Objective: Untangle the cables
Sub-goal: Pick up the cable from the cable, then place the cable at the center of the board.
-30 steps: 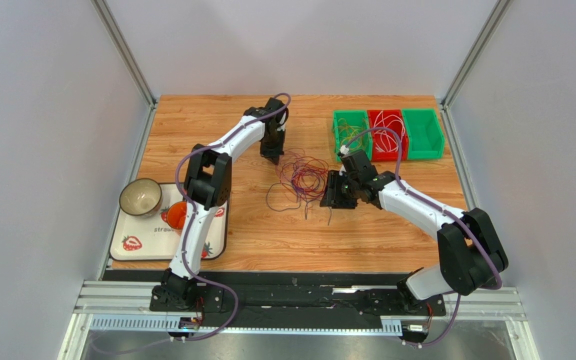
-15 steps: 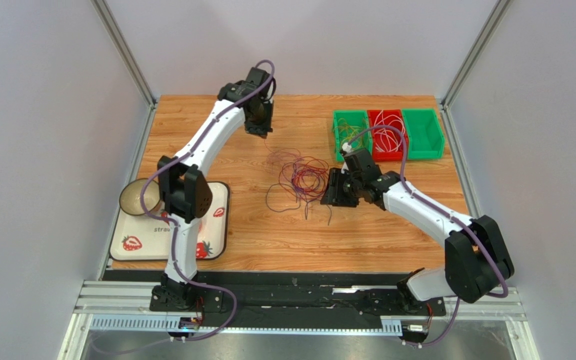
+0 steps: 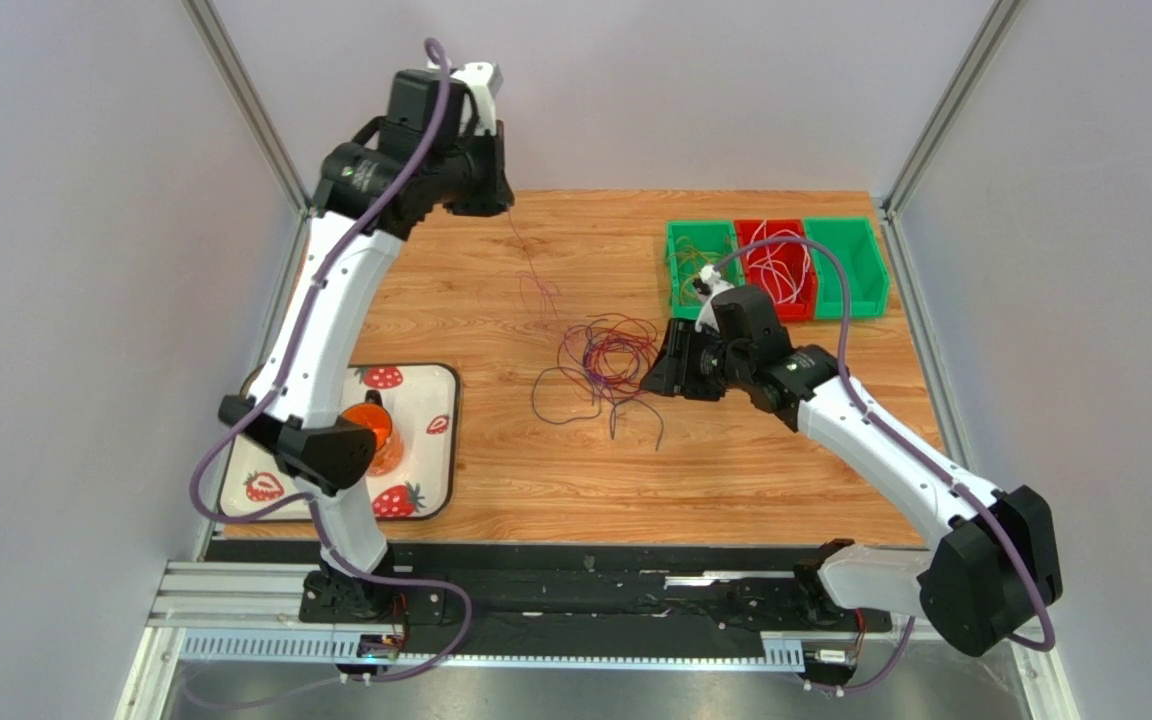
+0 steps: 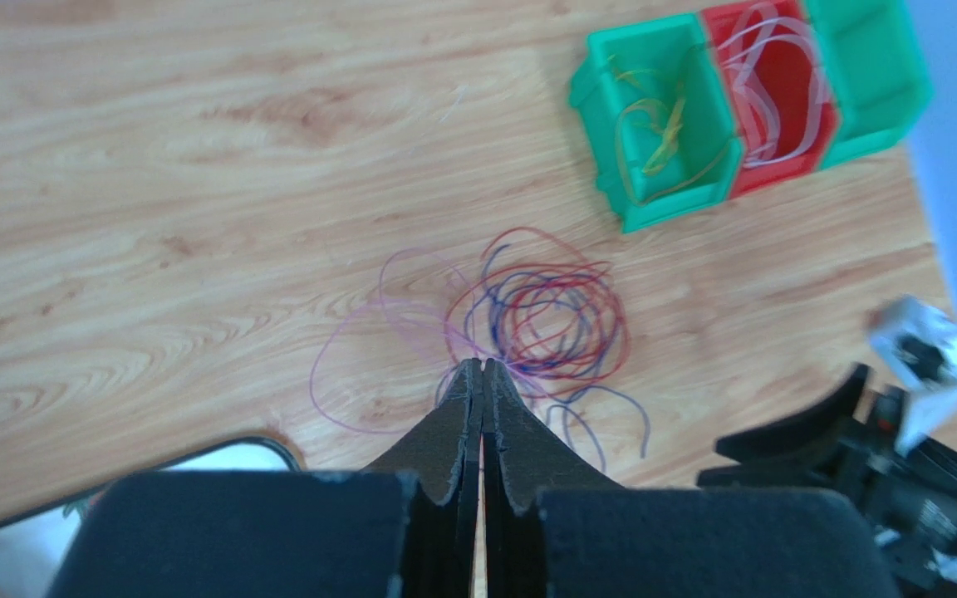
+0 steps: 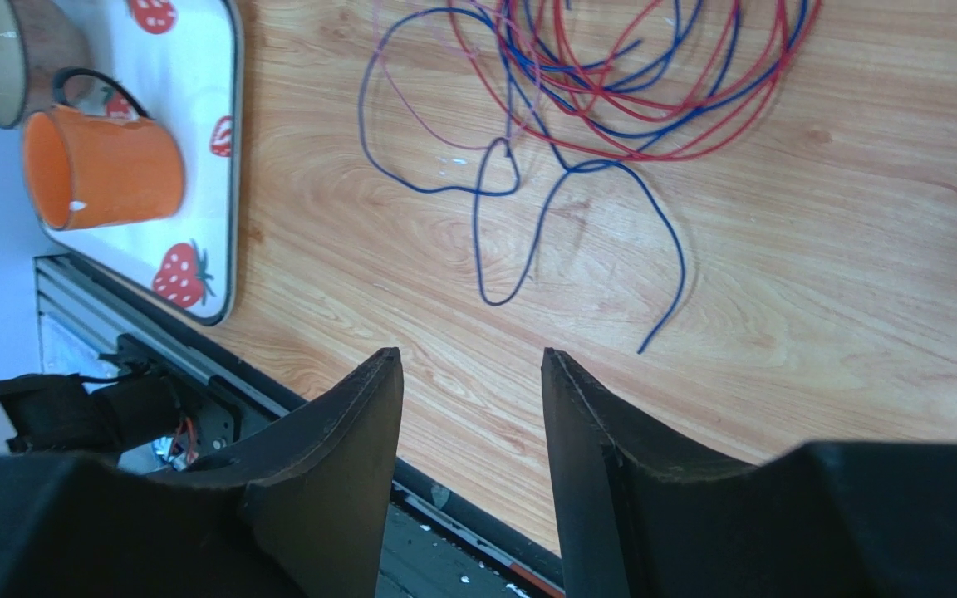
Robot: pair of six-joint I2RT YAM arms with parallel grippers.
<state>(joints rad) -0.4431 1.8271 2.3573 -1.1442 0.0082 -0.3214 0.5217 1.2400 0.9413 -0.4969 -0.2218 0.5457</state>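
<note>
Cables: the tangle (image 3: 608, 357) lies mid-table, with red, blue and purple loops overlapping.
Left gripper (image 3: 500, 203): it hangs high at 11 o'clock from the tangle. Its fingers are pressed together on one purple strand (image 3: 531, 275), which runs nearly straight down into the heap.
Right gripper (image 5: 471, 361): it sits low at 3 o'clock from the tangle, jaws apart, with nothing between them.
Bins (image 3: 772, 224): at 2 o'clock from the tangle, with yellow and pale wires already inside.
Tray (image 3: 440, 465): at 8 o'clock from the tangle, with an orange cup (image 3: 367, 428) on it.
Risk, drag: if you pull the strand higher, expect the whole heap to follow. Nothing pins it down.
Risk, knot: a snagged loop probably cinches tighter under tension, so watch the crossing point.
Risk, slip: the strand is thin, and a sharp tug may slide it out of the closed fingers.
Risk, right arm: if you close it blind you may catch several loops at once, so pick one.
</note>
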